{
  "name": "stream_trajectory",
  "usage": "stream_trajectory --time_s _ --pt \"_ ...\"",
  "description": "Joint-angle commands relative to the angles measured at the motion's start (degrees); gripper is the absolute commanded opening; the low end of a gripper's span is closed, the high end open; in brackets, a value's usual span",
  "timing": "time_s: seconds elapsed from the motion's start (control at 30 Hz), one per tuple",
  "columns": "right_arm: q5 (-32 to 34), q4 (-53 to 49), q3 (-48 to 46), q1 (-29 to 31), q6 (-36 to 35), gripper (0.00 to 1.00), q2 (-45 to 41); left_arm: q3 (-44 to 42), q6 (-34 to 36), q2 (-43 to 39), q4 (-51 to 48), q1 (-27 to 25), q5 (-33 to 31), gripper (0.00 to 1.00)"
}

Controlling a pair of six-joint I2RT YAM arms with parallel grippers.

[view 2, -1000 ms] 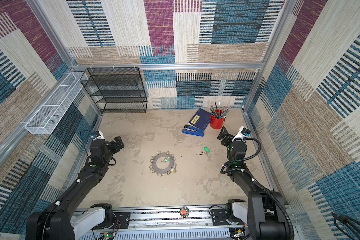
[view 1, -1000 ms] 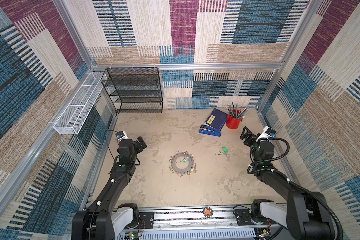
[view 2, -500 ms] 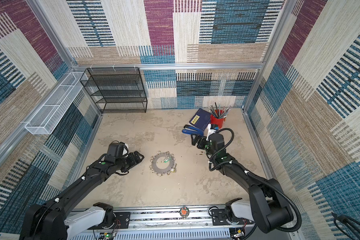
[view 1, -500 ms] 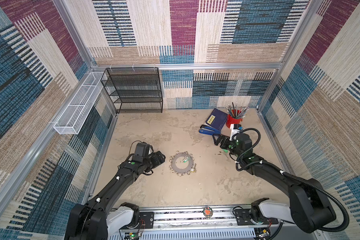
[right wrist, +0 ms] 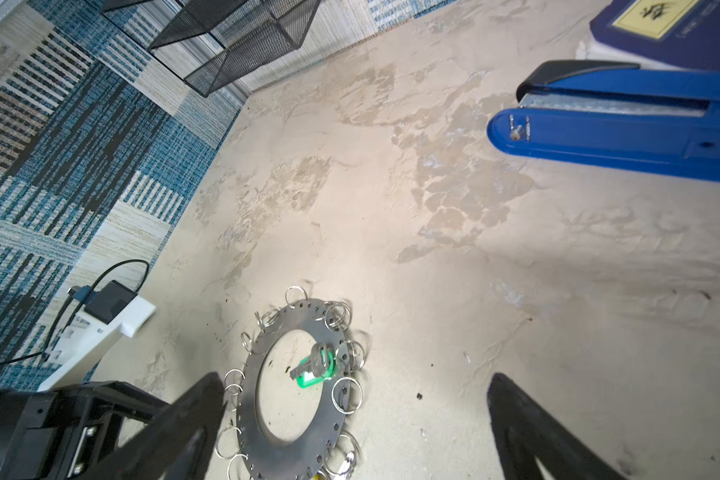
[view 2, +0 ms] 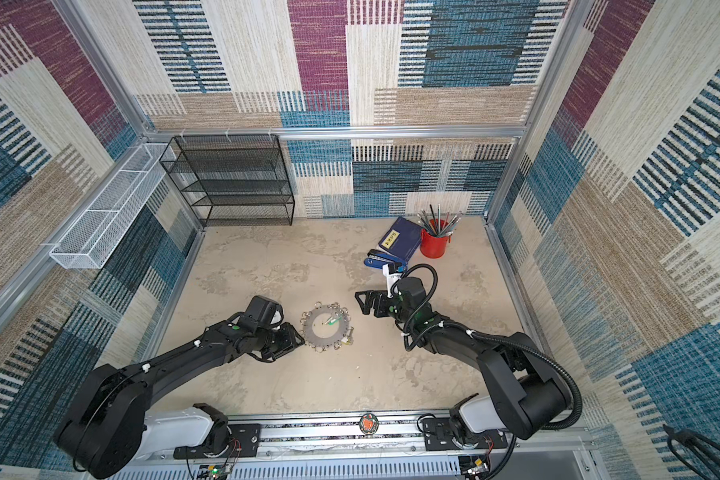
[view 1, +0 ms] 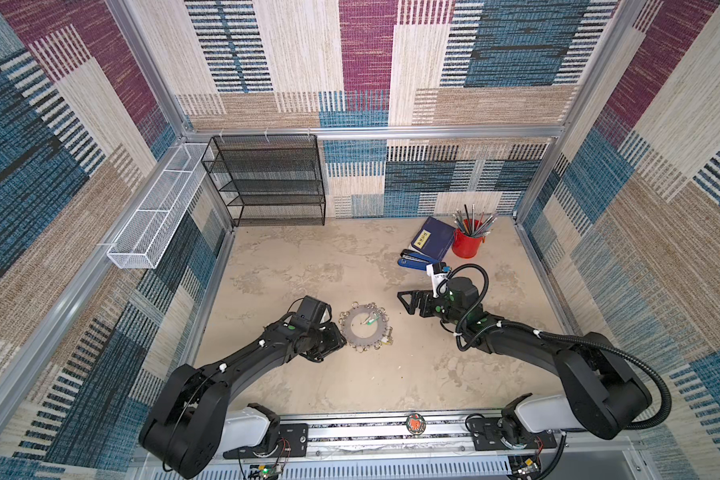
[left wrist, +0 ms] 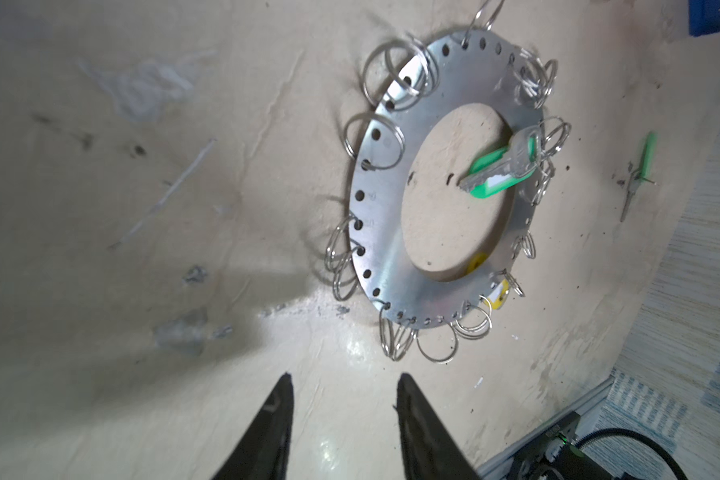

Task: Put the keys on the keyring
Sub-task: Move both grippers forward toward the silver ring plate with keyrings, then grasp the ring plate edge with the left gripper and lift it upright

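Centre of frame: keyring flat on table, green-tagged key lying in its hole; left gripper just beside it, jaws slightly apart, empty; right gripper jaws spread wide, empty

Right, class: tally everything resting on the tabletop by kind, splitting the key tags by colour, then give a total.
green key tags: 2
yellow key tag, partly under the keyring: 1
keyring: 1
stapler: 1
book: 1
red pen pot: 1
Total: 7
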Motion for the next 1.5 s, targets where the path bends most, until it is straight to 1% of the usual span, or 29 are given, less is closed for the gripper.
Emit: stream_trajectory --time_s 0.0,0.1,0.17,0.3,0.37,0.5,0.57,0.63,0.77,1.0,1.1,1.2,1.3,1.47 --pt "-2.74 4.5 -0.2 0.2 -0.14 1.0 0.51 0.01 -1.33 1.93 4.45 -0.22 0.08 0.38" --pt "-3.87 5.65 -0.58 0.24 0.0 1.0 0.48 0.41 -1.8 3.15 3.92 -0.42 -1.43 0.34" --pt "-3.93 6.08 -0.85 0.29 0.13 1.0 0.37 0.15 -1.64 3.41 4.26 -0.42 -2.16 0.33" --pt "-4.24 6.43 -0.89 0.29 0.17 1.0 0.62 0.51 -1.37 4.58 5.05 -0.41 -2.03 0.28" --pt "-4.58 6.85 -1.01 0.29 0.4 1.0 0.73 0.44 -1.37 5.15 5.63 -0.38 -2.29 0.28" --pt "-4.82 7.19 -1.15 0.29 0.61 1.0 1.04 0.89 -1.46 7.05 7.17 -0.43 -1.5 0.21" --pt "-4.88 7.27 -1.08 0.29 0.56 1.0 1.01 0.77 -1.79 7.55 8.04 -0.51 -1.32 0.21" --pt "-4.91 7.41 -1.12 0.29 0.63 1.0 1.22 0.95 -1.92 8.01 8.55 -0.5 -1.22 0.18" --pt "-5.51 7.54 -0.94 0.29 0.77 1.0 1.97 1.18 -1.85 8.56 8.85 -0.51 -1.27 0.16" --pt "-5.73 7.96 -1.04 0.29 0.91 1.0 2.21 1.69 -2.6 8.63 8.41 -0.57 -1.49 0.07" --pt "-5.85 8.0 -1.18 0.29 0.88 1.0 1.98 2.7 -2.15 7.85 6.33 -0.51 -2.09 0.01" --pt "-5.6 8.18 -1.36 0.27 0.78 1.0 1.3 5.61 0.42 6.5 1.96 -0.53 -3.02 0.0" --pt "-4.98 8.22 -1.84 0.29 0.64 1.0 -0.05 11.05 5.33 5.54 -5.22 -0.51 -3.7 0.0" --pt "-4.38 8.35 -2.57 0.29 0.44 1.0 -2.6 22.15 15.72 5.14 -18.92 -0.51 -5.92 0.0"
